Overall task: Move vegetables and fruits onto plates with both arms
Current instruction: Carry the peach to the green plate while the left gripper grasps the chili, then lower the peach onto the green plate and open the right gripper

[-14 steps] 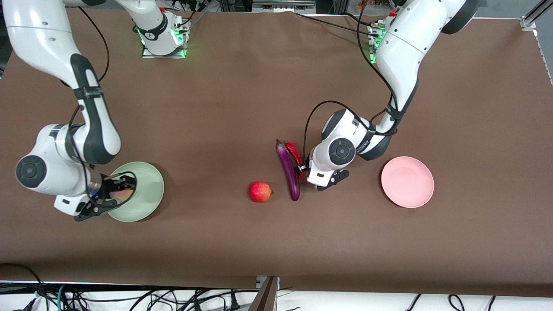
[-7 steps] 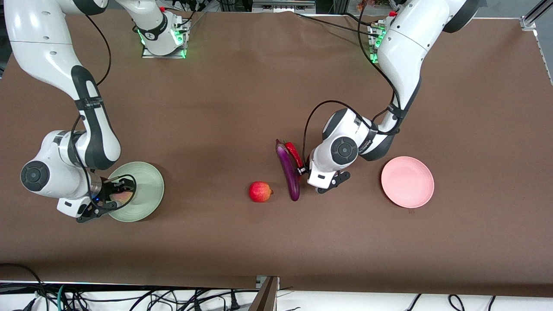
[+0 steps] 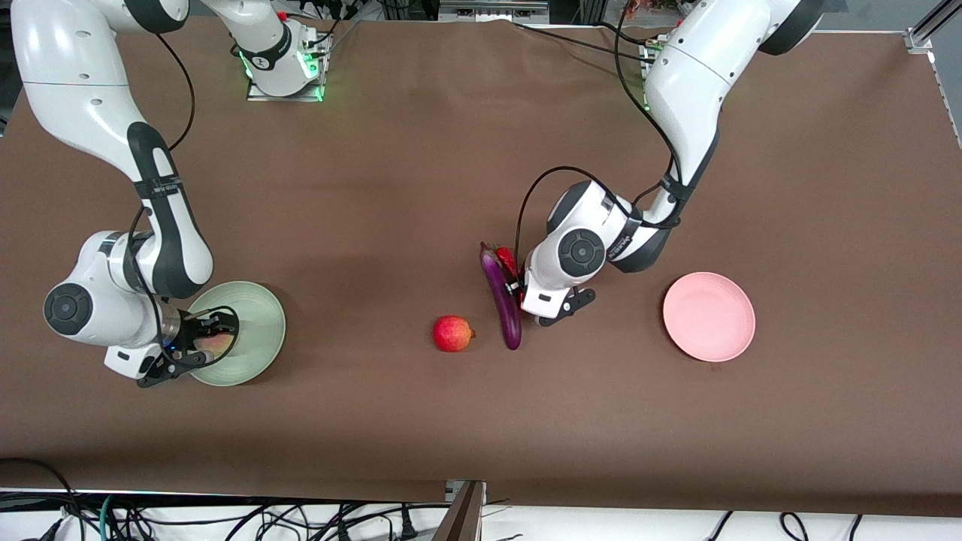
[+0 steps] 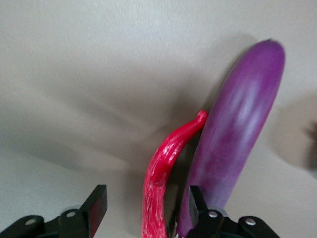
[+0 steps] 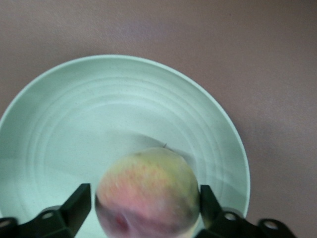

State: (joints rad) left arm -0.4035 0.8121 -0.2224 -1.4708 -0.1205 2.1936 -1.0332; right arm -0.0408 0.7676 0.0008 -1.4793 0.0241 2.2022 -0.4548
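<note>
Chili (image 4: 163, 188) half hidden between spread left hand (image 4: 147, 206) fingers; peach (image 5: 147, 194) between parted right hand (image 5: 144, 206) fingers

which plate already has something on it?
The mint green plate, at the right arm's end of the table: the peach sits on it between the right gripper fingers. The pink plate holds nothing.

Peach (image 5: 147, 193) on one plate (image 3: 259, 315); chili (image 4: 166, 173) touching eggplant (image 3: 502, 300); pomegranate (image 3: 452, 333) beside; other plate (image 3: 709, 316) toward left arm's end.

Brown table (image 3: 421, 135) bears eggplant (image 3: 502, 300) (chili (image 3: 508, 261) alongside), pomegranate (image 3: 453, 333), two plates (image 3: 709, 316).
</note>
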